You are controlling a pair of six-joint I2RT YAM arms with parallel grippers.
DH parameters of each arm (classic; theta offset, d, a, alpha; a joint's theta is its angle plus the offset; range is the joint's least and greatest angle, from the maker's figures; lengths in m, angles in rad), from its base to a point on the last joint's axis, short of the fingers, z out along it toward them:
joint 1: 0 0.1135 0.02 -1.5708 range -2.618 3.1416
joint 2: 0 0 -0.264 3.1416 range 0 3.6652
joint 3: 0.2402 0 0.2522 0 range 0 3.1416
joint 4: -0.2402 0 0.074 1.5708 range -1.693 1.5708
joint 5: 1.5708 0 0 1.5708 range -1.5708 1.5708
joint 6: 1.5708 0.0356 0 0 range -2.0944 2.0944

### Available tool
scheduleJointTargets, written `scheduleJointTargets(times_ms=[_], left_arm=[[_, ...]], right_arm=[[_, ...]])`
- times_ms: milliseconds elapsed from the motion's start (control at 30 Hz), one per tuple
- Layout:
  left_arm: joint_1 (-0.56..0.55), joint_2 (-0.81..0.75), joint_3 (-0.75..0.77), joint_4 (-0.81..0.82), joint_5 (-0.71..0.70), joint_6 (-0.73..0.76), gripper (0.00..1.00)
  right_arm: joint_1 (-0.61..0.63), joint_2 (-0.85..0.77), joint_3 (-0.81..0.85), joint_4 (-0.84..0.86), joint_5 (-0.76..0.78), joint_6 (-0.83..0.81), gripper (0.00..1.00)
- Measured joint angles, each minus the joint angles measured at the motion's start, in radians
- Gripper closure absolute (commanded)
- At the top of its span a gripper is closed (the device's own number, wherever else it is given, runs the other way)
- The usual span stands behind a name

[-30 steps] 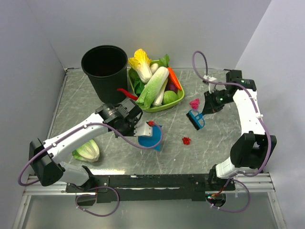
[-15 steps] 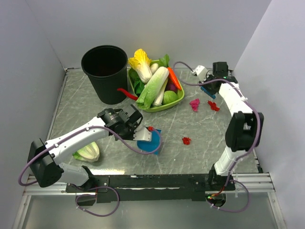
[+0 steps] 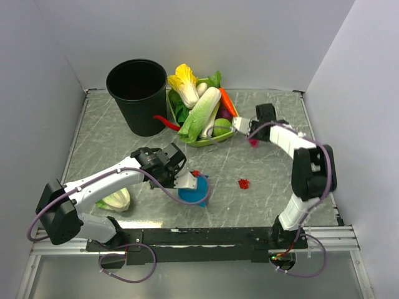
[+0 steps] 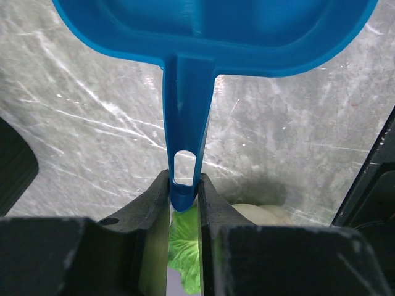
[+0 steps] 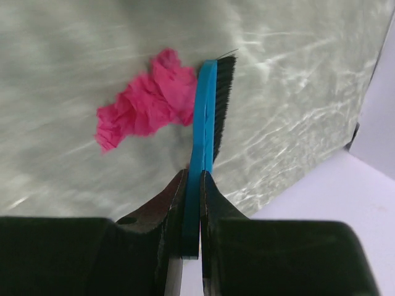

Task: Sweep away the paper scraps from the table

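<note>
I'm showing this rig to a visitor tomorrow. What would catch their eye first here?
Most likely the bright blue dustpan, held by its handle in the left gripper near the table's front middle. Then the magenta paper wad lying against the blue brush in the right gripper, beside the green vegetable basket at the back.

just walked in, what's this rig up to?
Dustpan-and-brush cleanup. The left gripper is shut on the handle of a blue plastic dustpan held over the grey-green table. The right gripper is shut on a blue hand brush with black bristles, which is right against a crumpled magenta paper wad near the green vegetable basket. A red scrap lies loose on the table between the two arms.
</note>
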Motion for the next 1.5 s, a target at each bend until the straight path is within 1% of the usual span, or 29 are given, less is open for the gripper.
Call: scheduleJointTargets(times_ms=[67, 133, 200, 333, 400, 467, 567, 700, 800, 867, 967, 1133, 1233, 1333, 1400, 1500], left_arm=[[0.000, -0.002, -0.017, 0.006, 0.001, -0.002, 0.99], [0.000, -0.003, -0.029, 0.012, 0.001, -0.002, 0.99], [0.000, -0.006, -0.043, 0.022, 0.001, -0.004, 0.99], [0.000, -0.008, -0.061, 0.042, 0.002, -0.018, 0.99], [0.000, -0.008, -0.068, 0.054, 0.003, -0.026, 0.99], [0.000, -0.006, -0.069, 0.065, 0.003, -0.035, 0.99], [0.001, 0.004, -0.069, 0.085, 0.004, -0.054, 0.99], [0.010, 0.024, -0.069, 0.102, 0.010, -0.079, 0.99], [0.018, 0.035, -0.068, 0.109, 0.012, -0.092, 0.99], [0.023, 0.037, -0.068, 0.111, 0.011, -0.095, 0.99], [0.031, 0.037, -0.067, 0.115, 0.003, -0.095, 0.99], [0.051, 0.037, -0.067, 0.115, -0.011, -0.096, 0.99], [0.061, 0.037, -0.067, 0.115, -0.023, -0.096, 0.99], [0.068, 0.040, -0.061, 0.115, -0.033, -0.095, 0.99], [0.072, 0.043, -0.058, 0.119, -0.039, -0.095, 0.99], [0.074, 0.054, -0.051, 0.119, -0.046, -0.095, 0.99]], right_arm=[[0.031, -0.101, -0.100, -0.014, -0.005, -0.042, 1.00], [0.059, -0.205, -0.166, -0.063, -0.021, -0.064, 1.00], [0.091, -0.338, -0.225, -0.154, -0.058, -0.081, 1.00], [0.109, -0.521, -0.259, -0.282, -0.118, -0.058, 1.00], [0.091, -0.564, -0.252, -0.297, -0.124, -0.021, 1.00], [0.055, -0.552, -0.211, -0.301, -0.124, 0.039, 1.00], [-0.018, -0.446, -0.104, -0.285, -0.104, 0.139, 1.00], [-0.103, -0.219, 0.081, -0.225, 0.001, 0.284, 1.00], [-0.157, -0.060, 0.205, -0.204, 0.068, 0.358, 1.00], [-0.179, 0.012, 0.252, -0.196, 0.110, 0.384, 1.00], [-0.197, 0.065, 0.265, -0.199, 0.143, 0.402, 1.00], [-0.186, 0.079, 0.271, -0.304, 0.108, 0.480, 1.00], [-0.175, 0.076, 0.287, -0.391, 0.045, 0.560, 1.00], [-0.143, 0.027, 0.262, -0.450, -0.042, 0.646, 1.00], [-0.085, -0.047, 0.208, -0.487, -0.103, 0.684, 1.00], [0.067, -0.190, 0.119, -0.588, -0.229, 0.741, 1.00]])
